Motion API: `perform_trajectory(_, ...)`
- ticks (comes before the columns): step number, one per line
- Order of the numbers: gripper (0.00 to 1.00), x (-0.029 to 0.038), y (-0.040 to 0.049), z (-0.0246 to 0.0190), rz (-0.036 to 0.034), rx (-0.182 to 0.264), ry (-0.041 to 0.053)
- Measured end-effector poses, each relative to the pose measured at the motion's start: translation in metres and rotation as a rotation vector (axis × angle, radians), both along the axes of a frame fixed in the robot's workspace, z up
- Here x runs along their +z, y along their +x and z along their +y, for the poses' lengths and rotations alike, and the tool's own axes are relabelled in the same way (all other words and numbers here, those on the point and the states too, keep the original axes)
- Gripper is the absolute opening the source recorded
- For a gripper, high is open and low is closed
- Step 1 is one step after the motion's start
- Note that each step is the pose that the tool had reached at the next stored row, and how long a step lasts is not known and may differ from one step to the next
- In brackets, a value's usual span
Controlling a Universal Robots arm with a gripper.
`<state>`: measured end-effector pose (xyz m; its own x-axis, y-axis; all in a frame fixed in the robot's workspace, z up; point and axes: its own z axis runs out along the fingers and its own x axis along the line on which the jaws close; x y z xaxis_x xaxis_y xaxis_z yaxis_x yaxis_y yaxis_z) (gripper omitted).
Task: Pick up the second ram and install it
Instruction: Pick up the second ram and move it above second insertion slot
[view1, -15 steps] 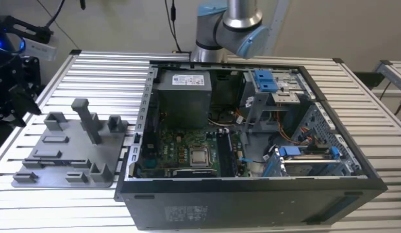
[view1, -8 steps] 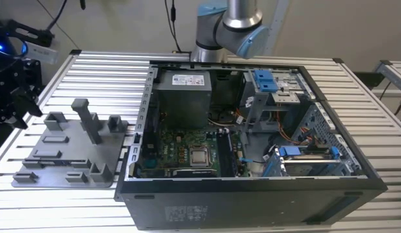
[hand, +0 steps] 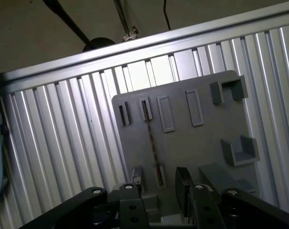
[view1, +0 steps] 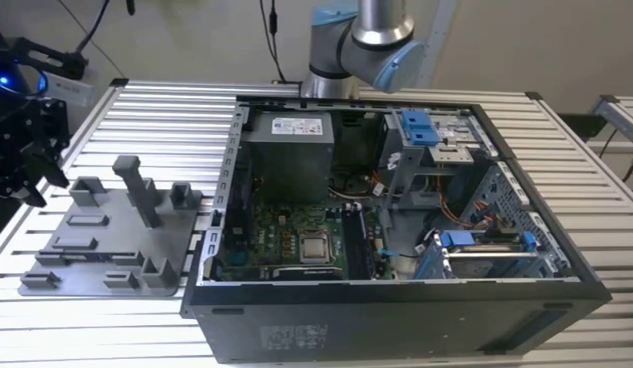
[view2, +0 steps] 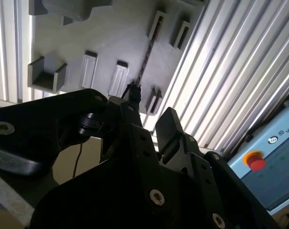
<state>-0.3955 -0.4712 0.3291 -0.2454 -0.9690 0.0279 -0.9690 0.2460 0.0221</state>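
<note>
The second ram point(hand: 152, 143) stands on its edge in two small slots of the grey fixture plate point(hand: 192, 148), and looks like a thin dark line. It shows in both wrist views, the ram point(view2: 145, 57) lying on the plate point(view2: 111, 33). My gripper point(hand: 159, 183) is open and hangs above the plate, with one black finger point(hand: 182, 183) to each side of the ram's line and apart from it. In the exterior view the gripper point(view1: 46, 188) hovers over the far left edge of the plate point(view1: 102, 245). The green motherboard point(view1: 296, 238) lies in the open computer case point(view1: 398, 307).
Upright grey holders point(view1: 142, 192) rise from the fixture plate. The slatted aluminium table point(view1: 603, 230) carries the plate and the case. The arm's base point(view1: 358, 38) stands behind the case. A pale blue box with a red button point(view2: 256, 160) sits beyond the table edge.
</note>
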Motion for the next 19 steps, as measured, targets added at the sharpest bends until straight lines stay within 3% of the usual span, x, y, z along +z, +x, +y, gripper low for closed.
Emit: perform_trajectory(19,0.42,-0.0121,0.0,0.0,0.0001,0.0,-0.0001)
